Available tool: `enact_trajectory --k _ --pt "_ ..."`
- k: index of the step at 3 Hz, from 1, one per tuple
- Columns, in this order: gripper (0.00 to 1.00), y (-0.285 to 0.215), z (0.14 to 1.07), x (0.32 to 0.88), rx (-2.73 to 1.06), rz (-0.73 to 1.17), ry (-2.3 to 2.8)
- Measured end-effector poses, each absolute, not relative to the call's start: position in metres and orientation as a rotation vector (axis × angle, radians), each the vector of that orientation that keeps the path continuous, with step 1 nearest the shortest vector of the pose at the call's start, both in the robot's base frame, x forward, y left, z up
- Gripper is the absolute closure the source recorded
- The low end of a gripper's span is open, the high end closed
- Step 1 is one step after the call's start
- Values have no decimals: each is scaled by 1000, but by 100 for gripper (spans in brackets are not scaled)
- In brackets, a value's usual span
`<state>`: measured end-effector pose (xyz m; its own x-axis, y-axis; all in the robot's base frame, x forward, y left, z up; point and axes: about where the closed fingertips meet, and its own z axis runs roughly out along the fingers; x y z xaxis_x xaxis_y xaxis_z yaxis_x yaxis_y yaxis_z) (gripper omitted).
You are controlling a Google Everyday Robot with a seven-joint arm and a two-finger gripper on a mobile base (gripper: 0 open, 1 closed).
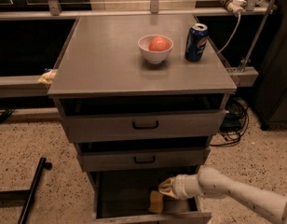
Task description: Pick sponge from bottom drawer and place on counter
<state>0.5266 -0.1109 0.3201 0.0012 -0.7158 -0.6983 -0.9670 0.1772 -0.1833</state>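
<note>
Gripper (pixel 161 187) hangs in the open bottom drawer (pixel 120 195); can't tell how wide it's set, no hold evident. Sponge (pixel 156 202) lies on drawer floor just beneath. Pick & lift not yet done; counter (pixel 101 59) above w/ bowl (pixel 155 56), soda can (pixel 196 42).

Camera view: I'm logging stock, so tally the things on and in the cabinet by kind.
Grey metal drawers: 3
White round bowl: 1
Round orange-red fruit: 1
Blue soda can: 1
Pale yellow flat sponge: 1
Cream pincer, over the bottom drawer: 1
Total: 8
</note>
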Motion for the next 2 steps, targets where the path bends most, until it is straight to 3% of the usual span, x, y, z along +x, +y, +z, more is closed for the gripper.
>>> enact_trajectory --k 2 --pt "100 -102 284 514 -1565 521 1792"
